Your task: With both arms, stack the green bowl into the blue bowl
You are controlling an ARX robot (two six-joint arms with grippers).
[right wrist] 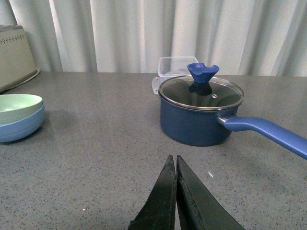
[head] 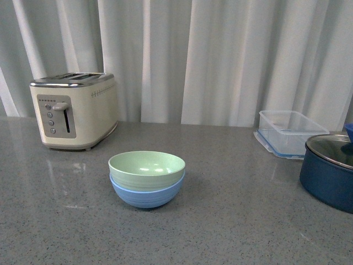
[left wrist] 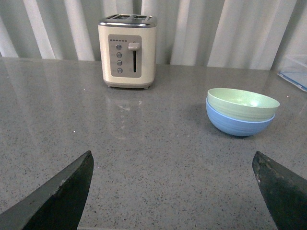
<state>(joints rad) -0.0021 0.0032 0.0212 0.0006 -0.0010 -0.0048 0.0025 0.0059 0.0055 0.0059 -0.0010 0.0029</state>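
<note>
The pale green bowl [head: 146, 169] sits nested inside the light blue bowl [head: 146, 194] in the middle of the grey counter. The pair also shows in the left wrist view, green bowl [left wrist: 242, 103] in blue bowl [left wrist: 239, 124], and at the edge of the right wrist view, green bowl [right wrist: 18, 108] in blue bowl [right wrist: 21, 127]. My left gripper [left wrist: 172, 158] is open and empty, well short of the bowls. My right gripper [right wrist: 173, 160] is shut and empty, away from the bowls, near the pot. Neither arm shows in the front view.
A cream toaster [head: 74, 110] stands at the back left. A clear plastic container [head: 291, 132] sits at the back right. A dark navy pot with a glass lid [right wrist: 200, 112] and a long blue handle [right wrist: 268, 134] stands at the right.
</note>
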